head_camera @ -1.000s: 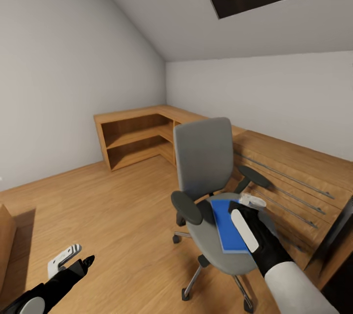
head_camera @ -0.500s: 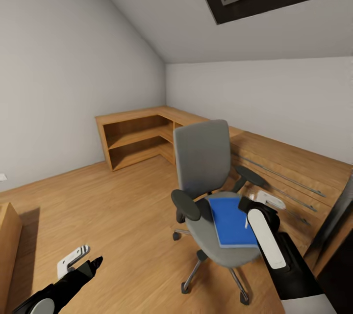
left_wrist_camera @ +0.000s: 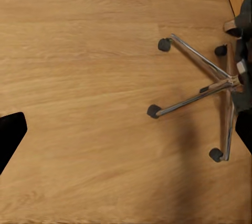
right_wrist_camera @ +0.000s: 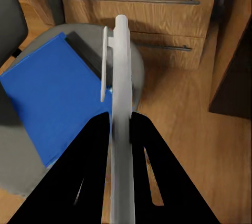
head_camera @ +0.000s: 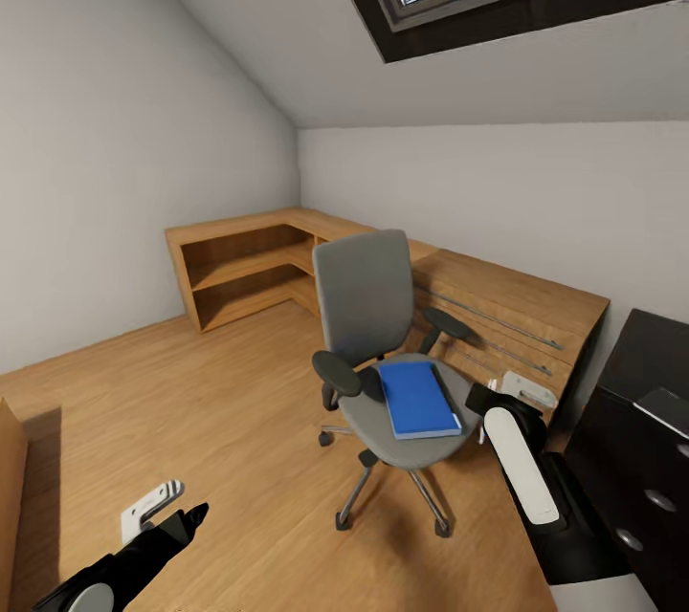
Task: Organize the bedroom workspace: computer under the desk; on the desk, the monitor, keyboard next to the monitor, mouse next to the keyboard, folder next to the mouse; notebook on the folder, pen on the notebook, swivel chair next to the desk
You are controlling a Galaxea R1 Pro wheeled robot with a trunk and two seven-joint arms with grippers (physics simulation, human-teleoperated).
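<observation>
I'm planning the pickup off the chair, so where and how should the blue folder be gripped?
Probably by the folder's edge nearest the seat front, on the right gripper's side. It lies flat on the swivel chair, so only a thin edge can be pinched; backrest and armrests block the other sides.

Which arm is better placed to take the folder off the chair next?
The right. Its tool sits just beside the folder on the chair seat, fingers shut on the pen. The left tool hangs low over the floor, well away.
</observation>
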